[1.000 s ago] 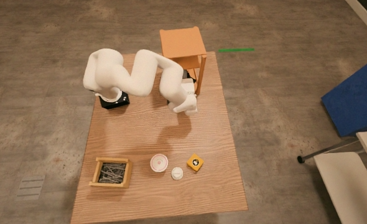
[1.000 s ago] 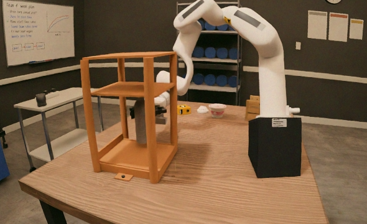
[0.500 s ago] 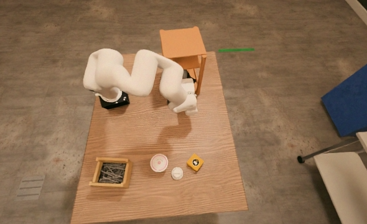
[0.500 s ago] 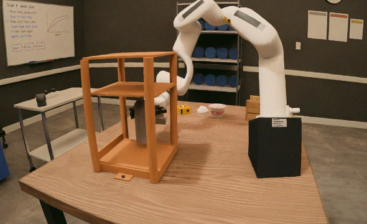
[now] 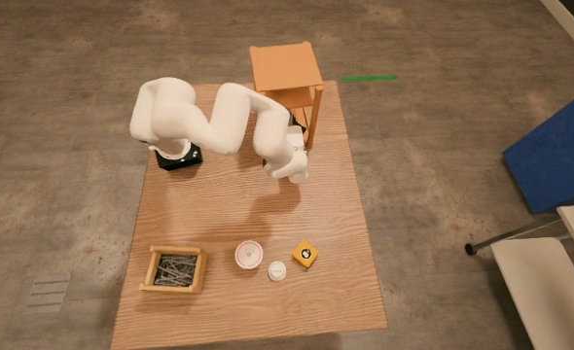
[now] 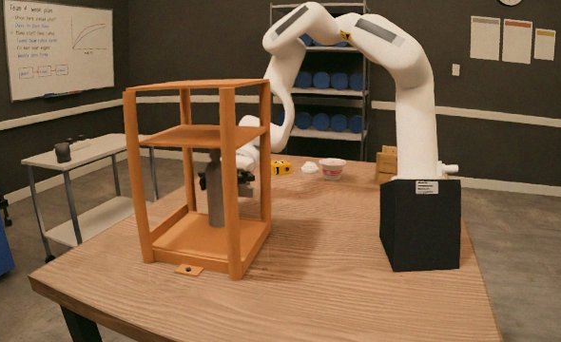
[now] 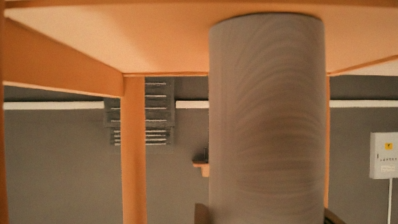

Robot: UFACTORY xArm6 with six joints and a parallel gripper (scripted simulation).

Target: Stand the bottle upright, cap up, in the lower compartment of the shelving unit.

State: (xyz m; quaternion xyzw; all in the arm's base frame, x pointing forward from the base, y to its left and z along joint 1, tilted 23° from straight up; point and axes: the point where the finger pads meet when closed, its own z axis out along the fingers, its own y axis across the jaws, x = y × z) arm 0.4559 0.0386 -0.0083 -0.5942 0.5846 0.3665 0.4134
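The tool [image 6: 223,180] grips the grey bottle [image 6: 214,190] at mid-body — keeping it upright under the middle shelf, left of centre in the exterior view, inside the shelving unit [image 6: 200,137]'s lower compartment — base near its floor.

The bottle [image 7: 265,125] is showing a matt grey surface with faint curved banding, smooth, no gloss. The shelving unit [image 6: 200,138] is presenting as orange painted wood or board, matt and even, with no grain visible. The counter [image 6: 338,266] is reading as light wood with a pronounced ribbed grain, low sheen. The arm [image 6: 404,85] is appearing as smooth white plastic with a soft sheen, and is standing on a matt black base [image 6: 420,223]. The crate [image 5: 174,268] at the near left is looking like pale bare wood, holding dull grey metal pieces.
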